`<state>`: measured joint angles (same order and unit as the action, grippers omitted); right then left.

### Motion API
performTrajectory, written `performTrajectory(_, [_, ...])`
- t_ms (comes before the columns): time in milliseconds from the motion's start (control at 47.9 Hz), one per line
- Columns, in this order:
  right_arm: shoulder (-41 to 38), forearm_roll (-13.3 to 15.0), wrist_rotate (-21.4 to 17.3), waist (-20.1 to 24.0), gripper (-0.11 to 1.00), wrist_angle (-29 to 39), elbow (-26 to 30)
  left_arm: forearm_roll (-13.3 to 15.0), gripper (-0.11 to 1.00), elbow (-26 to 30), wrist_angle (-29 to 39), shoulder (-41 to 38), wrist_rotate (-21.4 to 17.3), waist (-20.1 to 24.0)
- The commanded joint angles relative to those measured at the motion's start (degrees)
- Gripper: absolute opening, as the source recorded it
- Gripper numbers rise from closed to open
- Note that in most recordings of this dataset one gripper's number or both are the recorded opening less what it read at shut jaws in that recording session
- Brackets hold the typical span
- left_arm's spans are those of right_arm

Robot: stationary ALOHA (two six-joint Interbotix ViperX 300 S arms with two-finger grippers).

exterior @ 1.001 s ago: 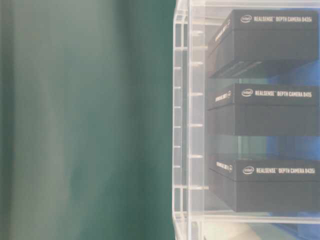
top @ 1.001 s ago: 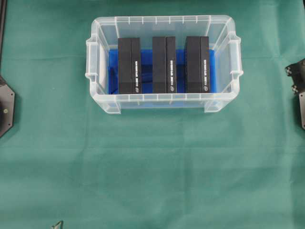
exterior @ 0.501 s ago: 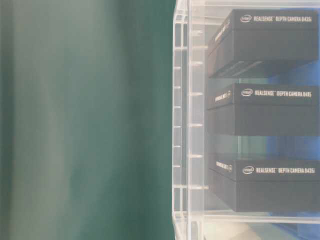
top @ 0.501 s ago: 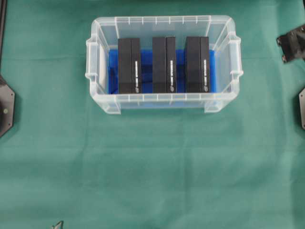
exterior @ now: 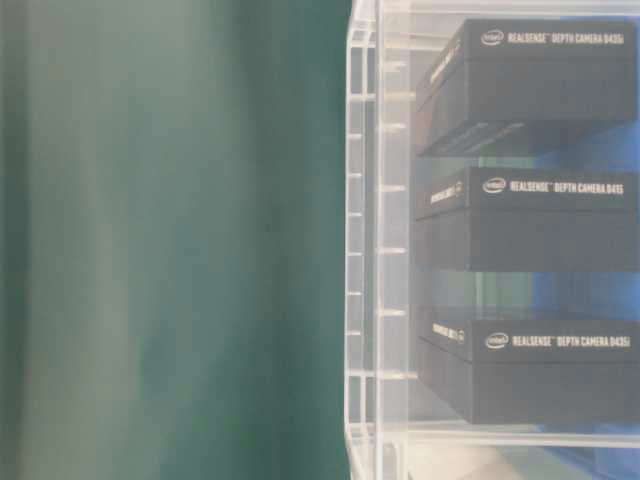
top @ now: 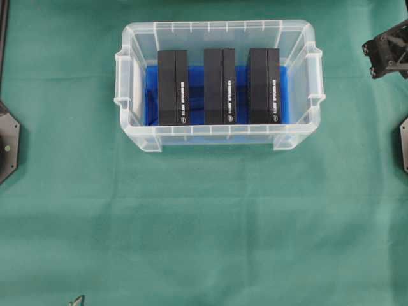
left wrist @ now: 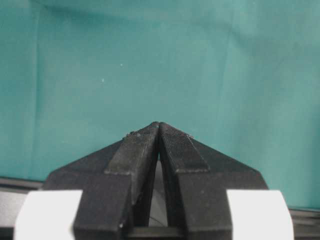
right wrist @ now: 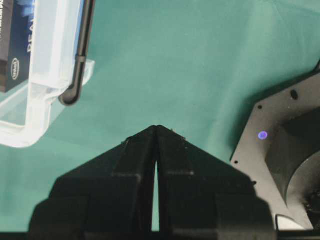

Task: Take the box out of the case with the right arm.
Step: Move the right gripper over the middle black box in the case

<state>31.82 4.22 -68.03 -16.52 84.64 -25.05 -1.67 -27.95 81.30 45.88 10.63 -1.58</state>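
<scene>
The case (top: 127, 89) is a clear plastic tub with a blue bottom, standing at the far middle of the green cloth. Three black boxes stand side by side in it: left (top: 173, 87), middle (top: 220, 86) and right (top: 264, 85). The table-level view shows them through the case wall (exterior: 366, 250). Part of my right arm (top: 387, 48) shows at the far right edge, clear of the case. My right gripper (right wrist: 157, 127) is shut and holds nothing; a case corner (right wrist: 47, 75) lies off to its upper left. Over bare cloth, my left gripper (left wrist: 159, 123) is shut and empty.
A black base plate (top: 7, 141) sits at the left edge and another (top: 404, 145) at the right edge; the right wrist view shows the latter plate (right wrist: 272, 145) with a small blue light. Green cloth (top: 210, 223) covers the table.
The right arm has moved toward the far side along the right edge and slightly inward toward the case. The case, the boxes and the left gripper have not moved.
</scene>
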Motion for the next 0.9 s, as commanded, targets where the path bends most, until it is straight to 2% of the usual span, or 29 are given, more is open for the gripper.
performTrajectory(0, [0.2,0.2,-0.1,-0.2,0.00,0.1,0.9,-0.1,0.02,1.1,-0.2,-0.3,0.1,-0.2])
performTrajectory(104, [0.2,0.3,-0.3,-0.2,0.01,0.1,0.8,-0.1,0.02,1.1,-0.2,-0.3,0.1,-0.2])
performTrajectory(167, [0.1,0.3,-0.8,-0.2,0.09,0.1,0.6,-0.1,0.02,1.1,-0.2,-0.2,0.2,-0.2])
performTrajectory(230, [0.0,0.7,-2.2,-0.2,0.23,0.1,0.4,-0.1,0.02,1.1,-0.1,-0.3,0.2,-0.1])
performTrajectory(396, [-0.1,1.9,-5.8,-0.2,0.75,0.3,0.0,-0.1,0.02,1.1,-0.1,-0.3,0.2,-0.2])
performTrajectory(480, [-0.1,2.5,-5.9,-0.2,0.92,0.3,0.0,-0.1,0.02,1.1,-0.1,-0.3,0.3,-0.2])
performTrajectory(876, [-0.2,2.9,-6.5,-0.2,0.91,1.1,-0.1,-0.1,0.02,1.1,-0.1,-0.4,0.4,-0.2])
